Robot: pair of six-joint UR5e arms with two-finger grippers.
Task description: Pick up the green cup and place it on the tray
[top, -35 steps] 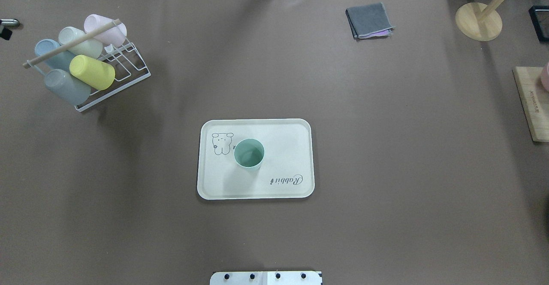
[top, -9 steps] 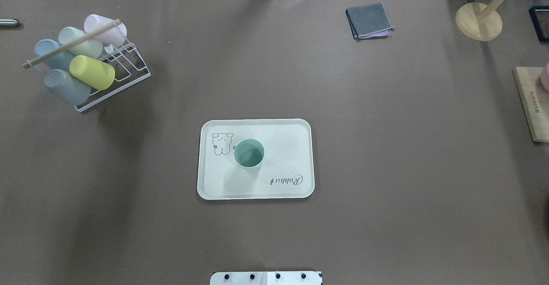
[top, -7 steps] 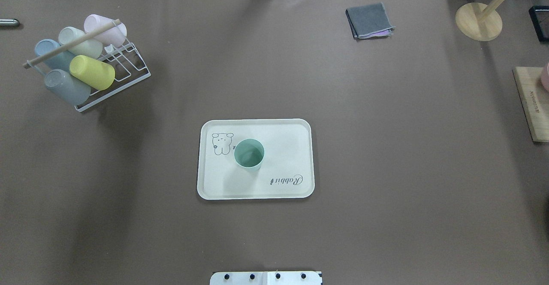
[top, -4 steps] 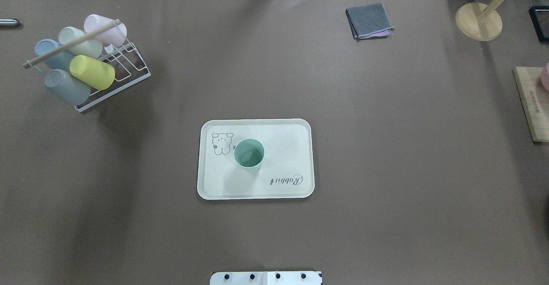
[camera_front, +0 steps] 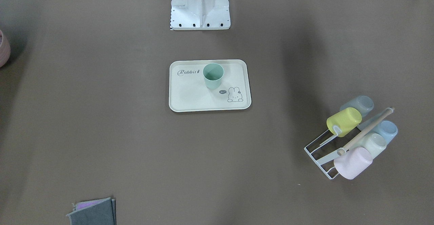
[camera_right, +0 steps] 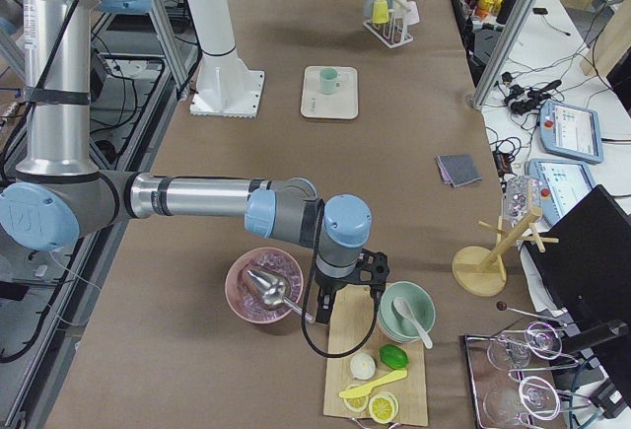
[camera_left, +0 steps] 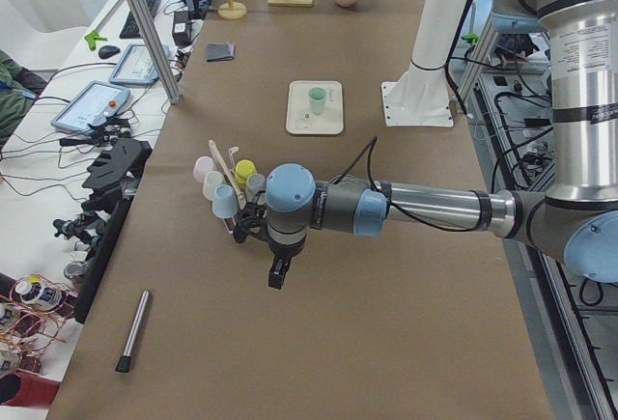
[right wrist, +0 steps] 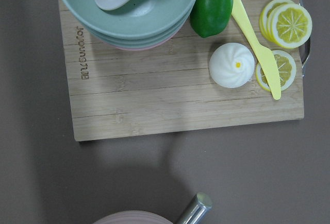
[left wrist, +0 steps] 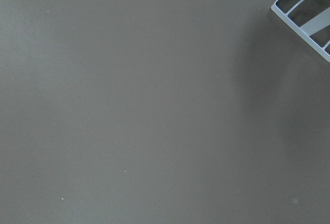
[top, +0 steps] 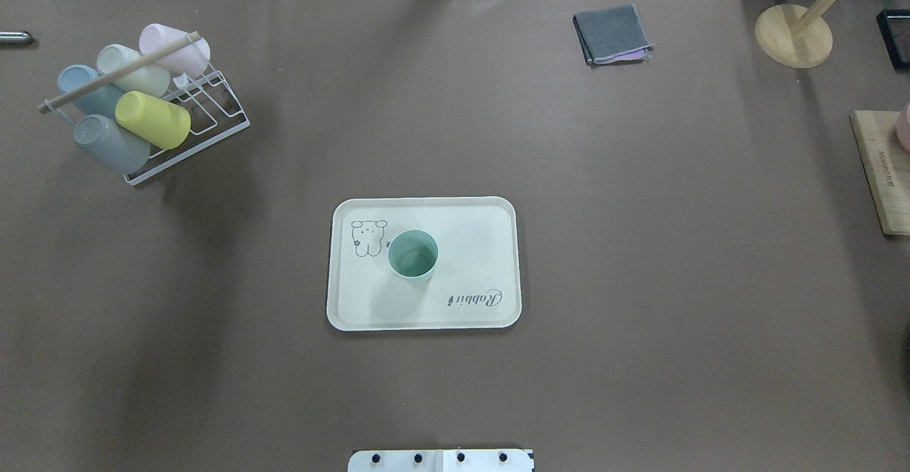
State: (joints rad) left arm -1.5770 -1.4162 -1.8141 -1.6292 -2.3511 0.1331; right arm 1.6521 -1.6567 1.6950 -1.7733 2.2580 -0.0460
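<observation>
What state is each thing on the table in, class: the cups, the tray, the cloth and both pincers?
green cup: upright, mouth up, standing on the tray.
tray: flat, carrying only that cup.
yellow-green cup: tilted on the wire rack.
grey cloth: folded.
left pincer: over bare table beside the rack; open or shut, cannot tell.
right pincer: by the wooden board; cannot tell.

Open table (top: 640,244) surrounds the tray (top: 476,244) on every side; the cup rack (top: 117,72) stands well apart.
</observation>
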